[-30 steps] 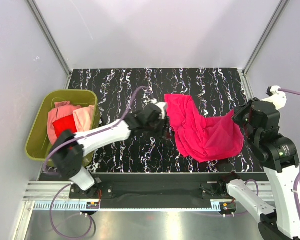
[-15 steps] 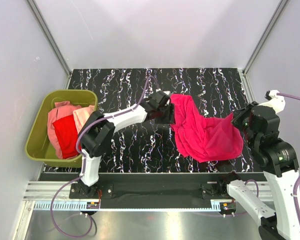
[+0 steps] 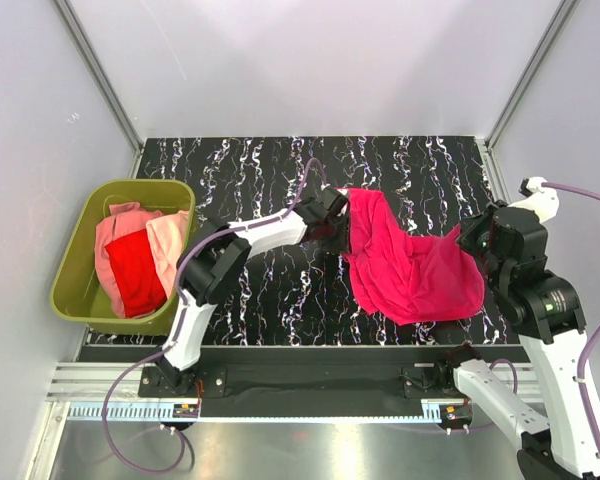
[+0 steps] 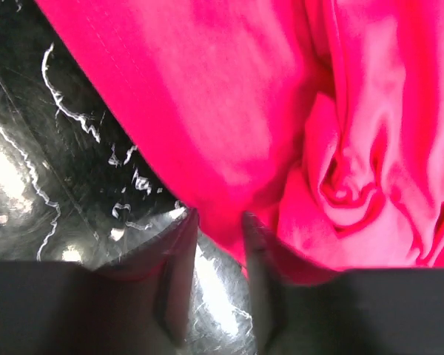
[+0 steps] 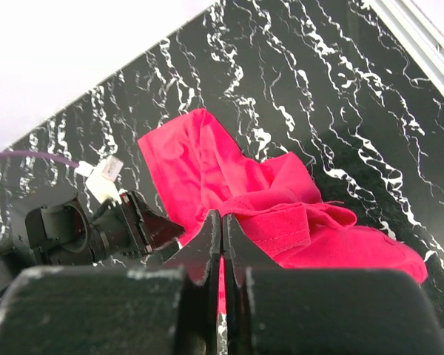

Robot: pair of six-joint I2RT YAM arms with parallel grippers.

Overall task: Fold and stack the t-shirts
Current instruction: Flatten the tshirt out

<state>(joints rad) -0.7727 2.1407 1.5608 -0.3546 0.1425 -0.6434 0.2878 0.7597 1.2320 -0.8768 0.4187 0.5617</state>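
The left gripper [image 4: 218,217] has crept up to the bright magenta-pink cloth t-shirt [image 3: 410,272] mid-table, fingers parted astride its hem, likely to grab it. The right gripper [image 5: 222,220] pinches the opposite edge, holding it raised for spreading.

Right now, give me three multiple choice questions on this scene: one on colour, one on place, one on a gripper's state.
1. The t-shirt on the table is: A red; B magenta-pink; C salmon.
2. The red t-shirt lies: A in the olive-green tub; B on the table; C in a gripper.
3. The right gripper is: A open over the tub; B open over bare table; C shut on the magenta-pink t-shirt.
Answers: B, the cloth is bright magenta; A, red shows inside the tub; C, its wrist view shows it pinching cloth.
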